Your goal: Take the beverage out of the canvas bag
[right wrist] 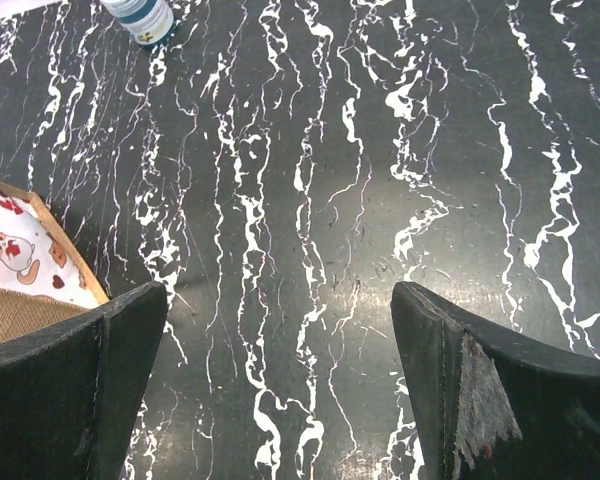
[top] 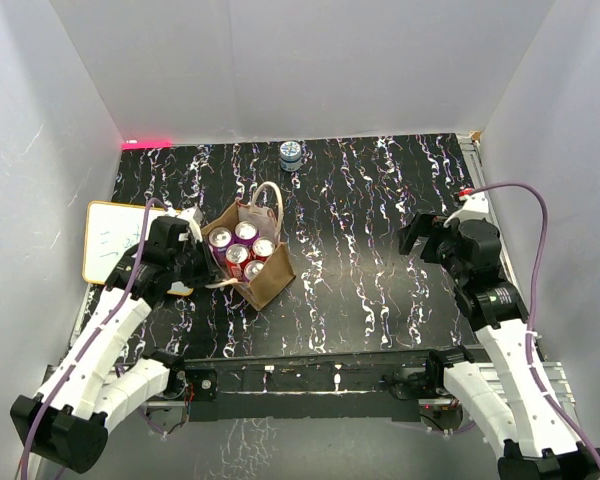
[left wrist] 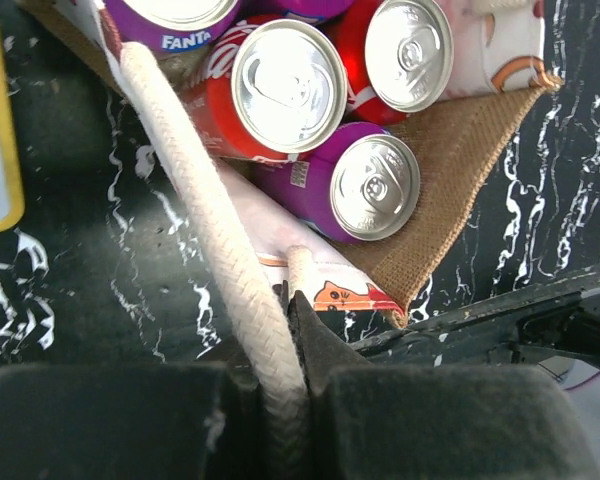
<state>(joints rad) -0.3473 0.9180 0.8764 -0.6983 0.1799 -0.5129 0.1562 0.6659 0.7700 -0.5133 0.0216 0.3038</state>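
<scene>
The tan canvas bag (top: 272, 277) stands left of the table's middle with several soda cans (top: 238, 254) upright inside, red and purple. In the left wrist view the cans (left wrist: 288, 85) show from above, with the bag's brown wall (left wrist: 450, 190) to the right. My left gripper (top: 194, 262) is at the bag's left side, shut on the near cream rope handle (left wrist: 220, 250), which runs between the jaws. The far handle (top: 268, 196) stands up free. My right gripper (top: 420, 238) is open and empty over bare table at the right; a corner of the bag (right wrist: 20, 290) shows at its left.
A white writing board with a yellow edge (top: 115, 240) lies left of the bag, beside my left arm. A small blue-and-white jar (top: 291, 155) stands at the back near the wall; it also shows in the right wrist view (right wrist: 140, 18). White walls enclose the table.
</scene>
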